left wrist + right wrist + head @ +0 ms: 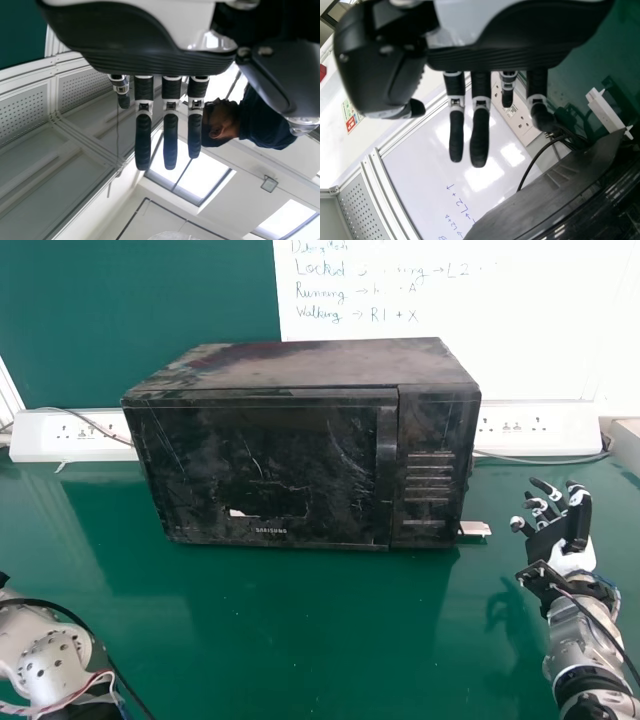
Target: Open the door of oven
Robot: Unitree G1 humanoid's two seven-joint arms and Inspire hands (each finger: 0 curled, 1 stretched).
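The black oven (436, 465) stands on the green table in the head view, its front facing me. Its door (260, 465) is closed, with a vertical handle strip (385, 465) along the right edge. My right hand (572, 545) is held to the right of the oven, apart from it, fingers open and pointing away from me. In the right wrist view, this right hand (510, 55) has loosely extended fingers near the oven's dark casing (545, 197). My left hand (150, 60) shows straight fingers in the left wrist view and holds nothing.
The green table (290, 640) stretches in front of the oven. White socket strips (75, 437) (535, 430) line the back edge on both sides, with cables. A small white piece (475, 529) lies by the oven's right side. My left forearm (50, 660) is at lower left.
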